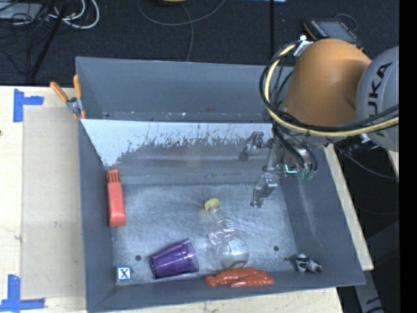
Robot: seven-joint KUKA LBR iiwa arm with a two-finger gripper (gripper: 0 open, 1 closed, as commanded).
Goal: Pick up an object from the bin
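Orange brush: far left of the bin, well apart from the claw.
Clear bottle: mid-floor, down-left of the claw; long axis slants from yellow cap to lower right.
Gripper: fingers spread, empty.

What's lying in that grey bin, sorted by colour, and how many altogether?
Orange-red: 2, a long bar and a lobster-like toy
Purple: 1, a cup
Clear: 1, a bottle
Dark grey: 1, a small piece
White: 1, an X-marked square
Total: 6
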